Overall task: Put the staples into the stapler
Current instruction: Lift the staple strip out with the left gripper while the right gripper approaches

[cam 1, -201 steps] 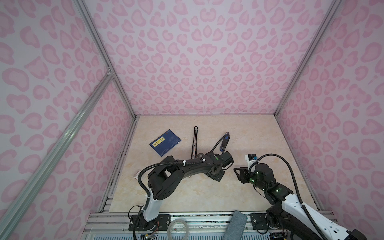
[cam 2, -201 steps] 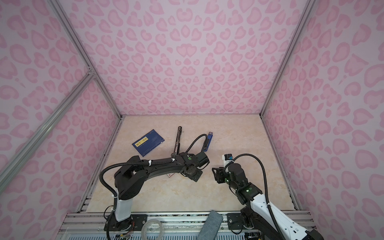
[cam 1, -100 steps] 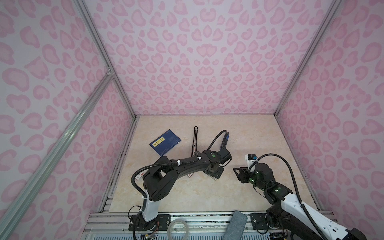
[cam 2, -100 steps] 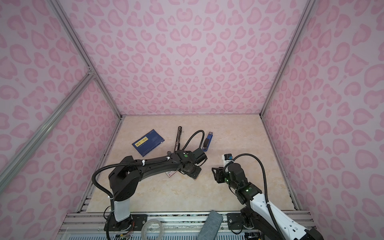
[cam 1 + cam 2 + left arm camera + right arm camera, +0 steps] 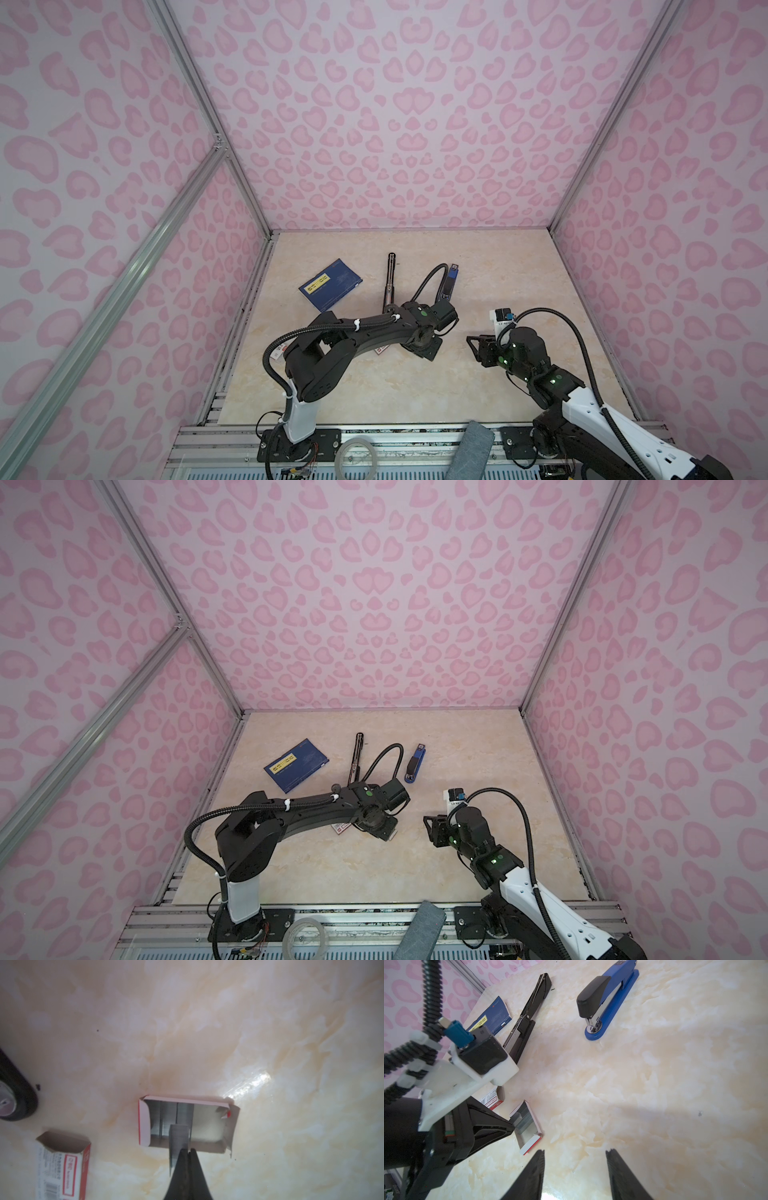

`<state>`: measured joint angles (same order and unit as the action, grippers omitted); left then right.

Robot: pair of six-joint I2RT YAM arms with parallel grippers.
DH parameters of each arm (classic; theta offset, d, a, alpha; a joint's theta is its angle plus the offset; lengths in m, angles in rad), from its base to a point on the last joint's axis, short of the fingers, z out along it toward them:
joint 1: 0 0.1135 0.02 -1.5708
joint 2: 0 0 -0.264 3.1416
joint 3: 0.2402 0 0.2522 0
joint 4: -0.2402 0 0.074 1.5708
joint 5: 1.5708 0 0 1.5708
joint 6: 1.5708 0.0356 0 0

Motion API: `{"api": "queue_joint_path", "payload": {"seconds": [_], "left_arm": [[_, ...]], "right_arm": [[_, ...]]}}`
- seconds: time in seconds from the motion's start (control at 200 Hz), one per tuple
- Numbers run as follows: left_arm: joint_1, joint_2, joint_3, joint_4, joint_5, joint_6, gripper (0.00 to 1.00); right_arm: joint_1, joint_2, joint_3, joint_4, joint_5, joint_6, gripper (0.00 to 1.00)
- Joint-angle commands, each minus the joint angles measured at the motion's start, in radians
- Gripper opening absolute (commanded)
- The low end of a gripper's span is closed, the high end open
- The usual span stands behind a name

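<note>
Left claw (image 5: 188,1154) is clenched tight on 1 strip of staples (image 5: 179,1136), pinching it at 1 end. The free end of the strip sticks out over the open cardboard tray (image 5: 187,1097). More staples (image 5: 164,1120) lie side by side in that tray; can't tell if the held strip touches them.

The box sleeve (image 5: 62,1169) lies just beside the tray. It's white with a red-framed label and a barcode, but the print is too blurry for me to read.

Right claw (image 5: 575,1169) is released, jaws apart with nothing between them, over bare marble-look table (image 5: 675,1084) near the tray.

There are 2 staplers further back. The black stapler (image 5: 529,1016) is swung open flat, its near end not far from the sleeve. The blue stapler (image 5: 610,995) with a black top is closed and off to the side. The strip isn't at either of them.

A dark blue booklet (image 5: 494,1015) with a yellow label lies beside the black one, lettering too small to make out.
</note>
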<state>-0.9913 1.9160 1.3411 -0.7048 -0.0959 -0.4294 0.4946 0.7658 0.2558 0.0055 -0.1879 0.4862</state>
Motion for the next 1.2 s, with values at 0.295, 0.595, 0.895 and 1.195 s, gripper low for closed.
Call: {"api": "queue_joint_path", "payload": {"seconds": [0.295, 0.595, 0.895, 1.195], "left_arm": [[0.002, -0.093, -0.1, 0.027, 0.0, -0.056, 0.03], [0.066, -0.24, -0.131, 0.172, 0.198, -0.003, 0.03], [0.227, -0.455, -0.225, 0.45, 0.6, 0.024, 0.03], [0.332, -0.632, -0.335, 0.744, 0.872, -0.054, 0.03]], "right_arm": [[0.001, 0.082, 0.016, 0.086, -0.034, 0.0, 0.51], [-0.01, 0.097, 0.069, 0.091, -0.09, 0.017, 0.52], [-0.139, 0.137, 0.22, 0.095, -0.311, 0.083, 0.53], [-0.195, 0.173, 0.342, 0.2, -0.536, 0.188, 0.54]]}}
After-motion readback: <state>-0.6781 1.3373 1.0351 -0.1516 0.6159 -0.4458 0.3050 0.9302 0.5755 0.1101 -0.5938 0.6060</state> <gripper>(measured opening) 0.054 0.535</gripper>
